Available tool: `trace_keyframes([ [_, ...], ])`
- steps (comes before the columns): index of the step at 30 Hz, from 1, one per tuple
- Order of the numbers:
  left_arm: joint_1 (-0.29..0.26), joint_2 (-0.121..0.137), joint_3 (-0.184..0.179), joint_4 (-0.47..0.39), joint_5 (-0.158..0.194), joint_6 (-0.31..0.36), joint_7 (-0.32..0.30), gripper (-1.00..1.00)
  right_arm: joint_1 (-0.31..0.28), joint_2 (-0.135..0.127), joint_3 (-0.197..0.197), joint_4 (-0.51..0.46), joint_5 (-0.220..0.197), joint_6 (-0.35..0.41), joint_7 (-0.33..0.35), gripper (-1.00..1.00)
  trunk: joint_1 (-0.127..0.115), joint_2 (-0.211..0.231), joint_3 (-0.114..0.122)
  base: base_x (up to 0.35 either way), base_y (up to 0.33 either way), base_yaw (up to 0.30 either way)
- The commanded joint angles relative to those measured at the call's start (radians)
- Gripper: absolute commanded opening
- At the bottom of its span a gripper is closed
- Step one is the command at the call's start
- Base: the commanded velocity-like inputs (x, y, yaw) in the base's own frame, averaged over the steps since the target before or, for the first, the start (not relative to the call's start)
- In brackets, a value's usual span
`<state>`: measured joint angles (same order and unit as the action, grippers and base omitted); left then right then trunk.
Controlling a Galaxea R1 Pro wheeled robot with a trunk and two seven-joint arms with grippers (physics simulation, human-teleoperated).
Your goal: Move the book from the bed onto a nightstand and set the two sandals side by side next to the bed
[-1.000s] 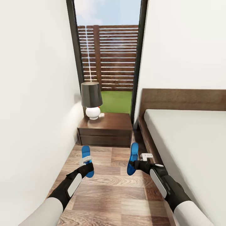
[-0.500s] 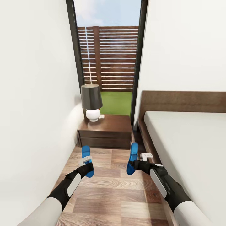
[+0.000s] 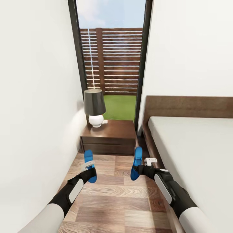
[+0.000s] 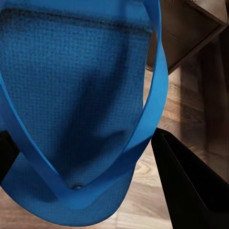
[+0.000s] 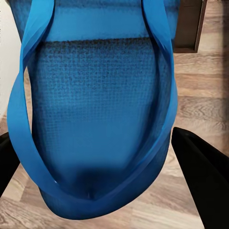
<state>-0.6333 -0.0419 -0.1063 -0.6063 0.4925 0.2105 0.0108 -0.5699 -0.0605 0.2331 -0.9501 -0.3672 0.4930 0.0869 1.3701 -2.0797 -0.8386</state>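
Each of my grippers holds one bright blue sandal above the wood floor. My left gripper (image 3: 89, 171) is shut on the left sandal (image 3: 88, 160), which the left wrist view shows close up, the sandal (image 4: 76, 105) sitting between black fingers (image 4: 191, 186). My right gripper (image 3: 138, 168) is shut on the right sandal (image 3: 137, 162), held on edge; the right wrist view has this sandal (image 5: 95, 109) close up. The bed (image 3: 194, 152) with its grey mattress lies to the right. A dark-brown nightstand (image 3: 111, 136) stands ahead. The book is out of view.
A lamp (image 3: 94, 106) with a dark shade and white base stands on the nightstand's left side. A white wall (image 3: 35, 113) runs close on the left. A tall black-framed window (image 3: 111, 61) shows a wooden fence and grass. The floor strip between wall and bed is narrow.
The whole head view has shifted slightly downward, so the camera has moved. Both grippers keep their sandals in nearly the same place.
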Motion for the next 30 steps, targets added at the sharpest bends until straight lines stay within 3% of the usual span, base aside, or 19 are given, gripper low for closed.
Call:
trace_keyframes([
  [1, 0.000, 0.000, -0.001, -0.001, 0.006, 0.004, 0.000, -1.00, -0.001, -0.001, 0.002, -0.001, -0.001, 0.004, 0.001, -1.00, -0.004, 0.007, 0.002, 0.000, 0.000, 0.000],
  [23, 0.000, -0.001, -0.002, 0.000, 0.006, 0.003, 0.001, -1.00, -0.001, -0.001, 0.002, -0.001, -0.001, 0.004, 0.001, -1.00, -0.088, 0.161, 0.071, 0.000, 0.000, 0.000],
  [30, 0.000, 0.000, -0.001, 0.000, 0.006, 0.002, 0.000, -1.00, 0.000, -0.001, 0.002, -0.001, -0.001, 0.004, 0.001, -1.00, -0.088, 0.161, 0.071, 0.000, 0.001, 0.000],
])
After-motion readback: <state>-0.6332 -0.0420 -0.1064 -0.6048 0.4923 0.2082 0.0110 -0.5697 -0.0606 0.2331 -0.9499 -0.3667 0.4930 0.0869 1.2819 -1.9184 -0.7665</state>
